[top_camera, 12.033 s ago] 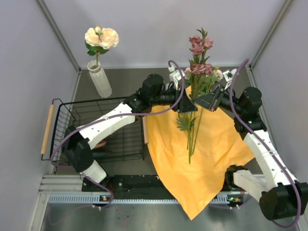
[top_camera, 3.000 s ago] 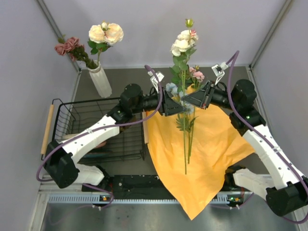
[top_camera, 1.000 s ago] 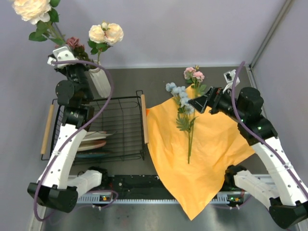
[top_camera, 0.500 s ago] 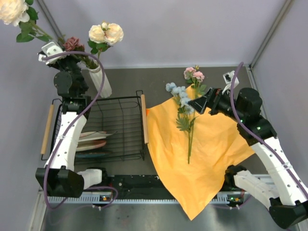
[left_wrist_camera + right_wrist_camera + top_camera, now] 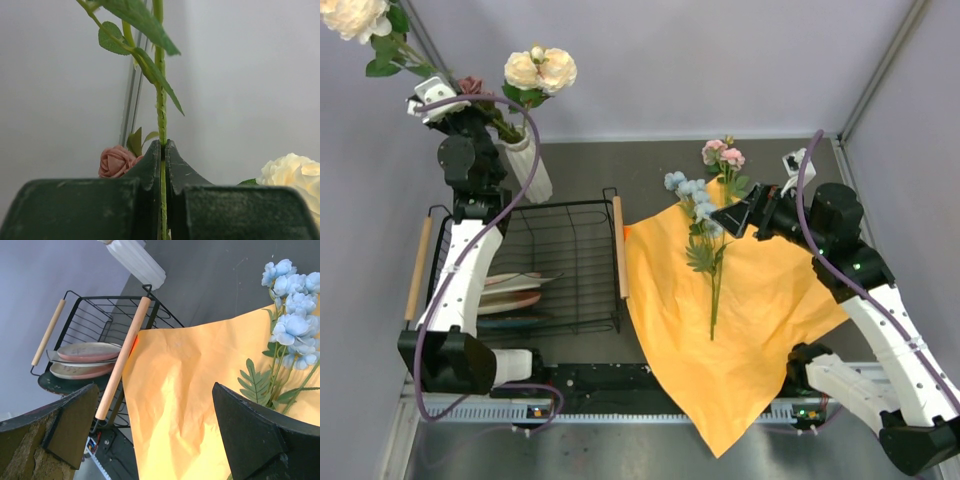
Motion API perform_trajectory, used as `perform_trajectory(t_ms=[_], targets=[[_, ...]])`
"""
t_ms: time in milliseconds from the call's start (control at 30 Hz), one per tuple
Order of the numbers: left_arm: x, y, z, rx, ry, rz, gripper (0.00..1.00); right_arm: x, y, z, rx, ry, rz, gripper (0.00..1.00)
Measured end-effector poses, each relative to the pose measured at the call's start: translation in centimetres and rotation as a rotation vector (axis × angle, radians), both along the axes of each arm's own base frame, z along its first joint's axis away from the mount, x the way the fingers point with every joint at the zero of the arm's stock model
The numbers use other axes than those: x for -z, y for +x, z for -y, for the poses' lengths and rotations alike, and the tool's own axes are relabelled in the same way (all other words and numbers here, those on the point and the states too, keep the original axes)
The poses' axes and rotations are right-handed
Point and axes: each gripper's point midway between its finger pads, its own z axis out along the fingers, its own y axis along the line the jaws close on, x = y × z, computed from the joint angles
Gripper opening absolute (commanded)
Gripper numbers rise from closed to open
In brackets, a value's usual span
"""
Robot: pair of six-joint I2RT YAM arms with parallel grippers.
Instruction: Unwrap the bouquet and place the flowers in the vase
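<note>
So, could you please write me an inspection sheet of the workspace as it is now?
Surface: dark table, orange paper wrap spread open on its right half.
Job's things: white vase holds cream roses and a mauve rose; blue flowers and pink flowers lie with stems on the wrap.
Clutter: black dish rack with plates, left.
End effectors: left end effector shut on the stem of a cream rose, near the vase; right end effector open, empty, over the wrap.
Cables: purple cable along the left arm, another along the right.
Surroundings: plain grey walls; nothing else seen.
</note>
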Motion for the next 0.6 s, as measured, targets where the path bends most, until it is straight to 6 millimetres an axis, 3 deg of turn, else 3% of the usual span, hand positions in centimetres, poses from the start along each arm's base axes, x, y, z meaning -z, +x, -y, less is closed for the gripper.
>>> perform_trajectory(t_ms=[367,600], targets=[[3.3,3.1,0.4,0.030,-0.015,-0.063,0.00,0.0,0.1,0.0,0.004,-0.001,0.000,0.98],[8.4,5.1,0.6,0.043,-0.022,-0.167,0.00,0.0,0.1,0.0,0.003,-0.001,0.000,0.98]])
